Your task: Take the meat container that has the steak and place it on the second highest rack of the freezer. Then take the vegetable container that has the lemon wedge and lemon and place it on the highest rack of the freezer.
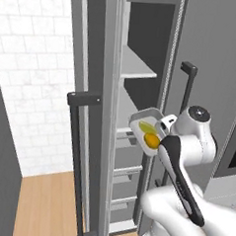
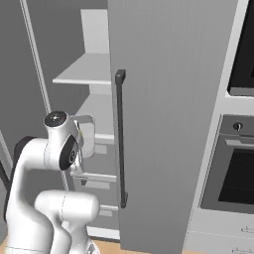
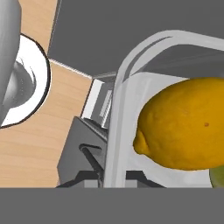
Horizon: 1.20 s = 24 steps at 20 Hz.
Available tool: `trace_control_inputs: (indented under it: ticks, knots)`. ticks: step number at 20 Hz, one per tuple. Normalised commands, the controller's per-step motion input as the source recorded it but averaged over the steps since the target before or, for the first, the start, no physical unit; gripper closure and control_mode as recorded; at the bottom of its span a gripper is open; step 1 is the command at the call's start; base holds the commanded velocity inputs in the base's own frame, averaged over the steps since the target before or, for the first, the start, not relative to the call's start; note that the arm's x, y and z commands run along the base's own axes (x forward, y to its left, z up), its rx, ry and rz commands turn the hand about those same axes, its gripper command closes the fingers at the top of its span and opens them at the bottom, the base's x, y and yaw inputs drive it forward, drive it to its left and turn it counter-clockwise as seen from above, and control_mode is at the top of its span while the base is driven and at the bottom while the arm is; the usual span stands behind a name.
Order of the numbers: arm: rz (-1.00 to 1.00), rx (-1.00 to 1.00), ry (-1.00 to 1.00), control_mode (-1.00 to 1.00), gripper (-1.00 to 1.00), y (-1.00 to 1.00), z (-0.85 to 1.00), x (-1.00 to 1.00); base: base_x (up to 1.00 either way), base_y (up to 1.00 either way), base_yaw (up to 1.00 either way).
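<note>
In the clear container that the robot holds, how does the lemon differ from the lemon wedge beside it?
The lemon is orange-yellow, while the lemon wedge is a paler yellow-green. The lemon is a rounded oval, whereas the lemon wedge is a thin, pointed slice. In the left base view the lemon lies lower in the tilted container and the lemon wedge above it. Both rest in this one container.
</note>
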Motion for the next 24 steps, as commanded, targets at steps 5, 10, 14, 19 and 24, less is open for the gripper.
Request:
trace_control_inputs:
  ticks: [5,10,14,19,24]
  knots:
    - [0.0,-0.03,0.0,-1.0,1.0,0.0,-0.2,0.74,0.0,0.0,0.0]
    - [0.04,0.01,-0.15,-1.0,1.0,0.0,0.51,0.11,0.0,0.0,0.0]
    - [0.01,0.08,-0.09,-1.0,1.0,0.0,0.97,0.05,0.0,0.0,0.0]
    - [0.0,0.04,0.0,-1.0,1.0,0.06,0.52,0.5,0.0,0.0,0.0]
    - [0.0,0.0,0.0,-1.0,1.0,0.19,0.52,0.66,0.0,0.0,0.0]
